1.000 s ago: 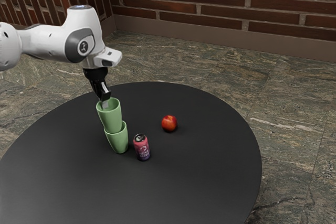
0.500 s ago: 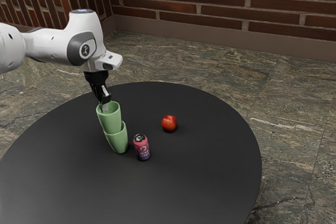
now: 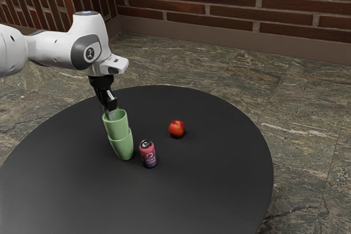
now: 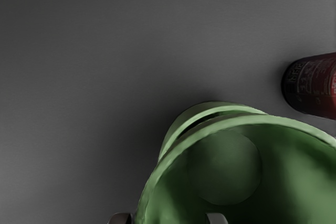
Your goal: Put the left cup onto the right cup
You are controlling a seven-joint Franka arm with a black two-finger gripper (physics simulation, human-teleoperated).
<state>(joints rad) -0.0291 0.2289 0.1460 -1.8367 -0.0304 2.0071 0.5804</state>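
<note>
Two green cups stand nested on the black round table (image 3: 208, 190). The upper cup (image 3: 116, 125) sits tilted in the lower cup (image 3: 123, 147). My gripper (image 3: 111, 108) hangs right over the upper cup's far rim, open, with its fingers straddling the rim wall. In the wrist view the upper cup's inside (image 4: 247, 182) lies just under my hand. The lower cup's rim (image 4: 210, 109) peeks out beside it, and two fingertips (image 4: 122, 217) show either side of the wall.
A dark red soda can (image 3: 147, 153) stands close beside the cups on the exterior view's right, also seen as the can (image 4: 312, 83) in the wrist view. A red apple (image 3: 176, 128) lies farther right. A brick wall runs behind.
The upper cup has sunk deeper into the lower cup. My hand has lowered slightly, and the fingers now stand apart at the rim.
</note>
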